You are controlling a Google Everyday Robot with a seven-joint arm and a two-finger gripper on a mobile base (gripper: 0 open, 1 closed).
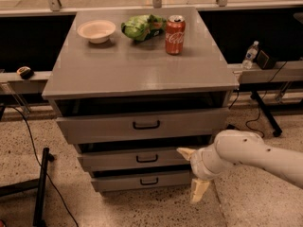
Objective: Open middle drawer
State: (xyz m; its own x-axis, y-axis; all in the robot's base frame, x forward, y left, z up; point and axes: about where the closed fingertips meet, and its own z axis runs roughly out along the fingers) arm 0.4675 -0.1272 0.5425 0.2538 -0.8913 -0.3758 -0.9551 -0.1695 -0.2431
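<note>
The grey cabinet has three stacked drawers, each with a black bar handle. The middle drawer (pixel 118 160) sits between the tall top drawer (pixel 104 126) and the small bottom drawer (pixel 118 181). All three fronts stand slightly out from the cabinet, with dark gaps above them. My gripper (pixel 192 172) is at the right end of the middle and bottom drawer fronts, on the white arm (pixel 246 155) coming in from the right. Its two cream fingers (pixel 185 152) are spread apart and hold nothing. It is well right of the middle drawer's handle (pixel 147 159).
On the cabinet top (pixel 137 65) are a white bowl (pixel 96 30), a green bag (pixel 139 26) and a red soda can (pixel 174 35). A black stand (pixel 40 188) and cable lie on the floor at left. A water bottle (pixel 249 55) stands on the right ledge.
</note>
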